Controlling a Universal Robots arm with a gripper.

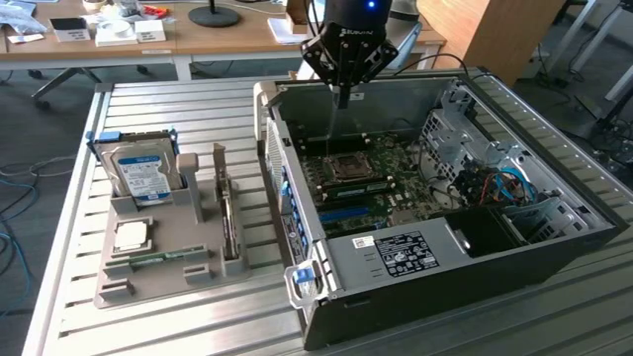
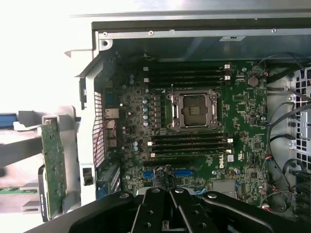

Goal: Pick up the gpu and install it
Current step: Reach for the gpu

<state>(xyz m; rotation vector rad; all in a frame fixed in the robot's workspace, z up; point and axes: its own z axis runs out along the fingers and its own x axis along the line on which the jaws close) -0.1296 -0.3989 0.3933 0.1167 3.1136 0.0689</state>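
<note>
One claw (image 1: 343,95), its fingers pressed together and gripping nothing, is hanging over the open computer case (image 1: 465,274), directly above the motherboard (image 1: 381,159). The gpu (image 1: 227,215) is standing on edge in a slot of the grey holder (image 1: 148,289) on the counter (image 1: 178,104), just beside the case's outer wall and untouched. I am judging two risks: a closed claw dropping here would be striking the bare processor socket (image 1: 348,167), and a poor pinch on that thin upright card could be tipping it against the holder or the hard drive (image 1: 144,174) nearby.
</note>
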